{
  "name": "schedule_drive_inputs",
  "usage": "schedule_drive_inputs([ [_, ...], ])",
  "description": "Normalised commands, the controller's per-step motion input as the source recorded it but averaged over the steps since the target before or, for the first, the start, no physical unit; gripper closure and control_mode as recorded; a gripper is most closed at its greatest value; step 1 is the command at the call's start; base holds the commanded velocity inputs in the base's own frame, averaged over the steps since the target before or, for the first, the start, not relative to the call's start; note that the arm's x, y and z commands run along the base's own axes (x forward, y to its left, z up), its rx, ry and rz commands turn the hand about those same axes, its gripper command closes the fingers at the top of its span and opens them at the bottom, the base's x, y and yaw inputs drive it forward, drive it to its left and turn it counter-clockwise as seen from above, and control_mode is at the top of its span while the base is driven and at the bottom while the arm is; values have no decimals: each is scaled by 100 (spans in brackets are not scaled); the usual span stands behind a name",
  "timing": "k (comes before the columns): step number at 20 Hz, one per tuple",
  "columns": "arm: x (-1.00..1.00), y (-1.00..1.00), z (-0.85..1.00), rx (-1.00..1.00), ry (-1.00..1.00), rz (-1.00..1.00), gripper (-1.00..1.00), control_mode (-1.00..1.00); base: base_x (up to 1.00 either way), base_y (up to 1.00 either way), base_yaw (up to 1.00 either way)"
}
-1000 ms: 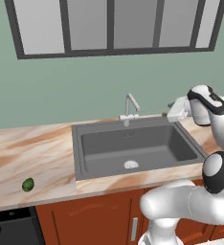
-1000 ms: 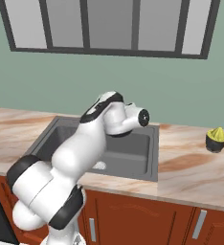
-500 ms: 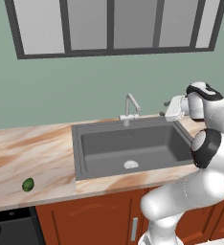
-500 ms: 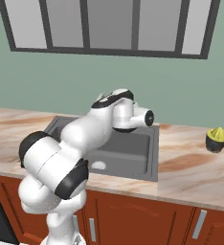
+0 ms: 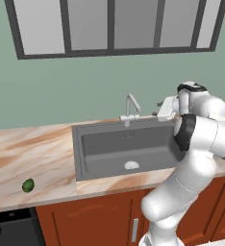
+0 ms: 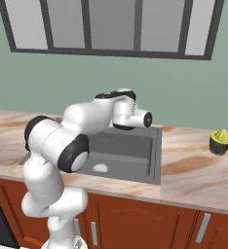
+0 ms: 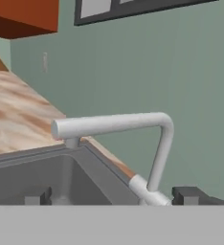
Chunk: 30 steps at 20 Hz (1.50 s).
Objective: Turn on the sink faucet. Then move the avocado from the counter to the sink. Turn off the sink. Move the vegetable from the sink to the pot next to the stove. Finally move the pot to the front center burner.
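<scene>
Sink faucet (image 7: 133,125) matt grey metal; counter (image 5: 32,153) marbled polished stone.

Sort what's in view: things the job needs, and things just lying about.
Job:
faucet
avocado
sink
counter
gripper, open beside the faucet

Lying about:
dark bowl with a yellow-green thing in it
window
cabinets

A dark bowl (image 6: 219,146) holding a yellow-green thing stands below a dark-framed window (image 5: 114,26).
</scene>
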Motion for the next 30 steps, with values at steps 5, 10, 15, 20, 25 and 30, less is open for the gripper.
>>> schedule_drive_inputs([
  [5, 41, 5, -17, 0, -2, 2, -100, -100, 0, 0, 0],
  [10, 41, 0, -6, 1, 0, 13, -100, -100, 0, 0, 0],
  [15, 43, 0, -20, 3, 0, 22, -100, -100, 0, 0, 0],
  [20, 46, 0, -26, 3, -5, 21, -100, -100, 0, 0, 0],
  [25, 52, 0, -26, 2, -7, 17, -100, -100, 0, 0, 0],
  [30, 53, 0, -25, 1, -4, 14, -100, -100, 0, 0, 0],
])
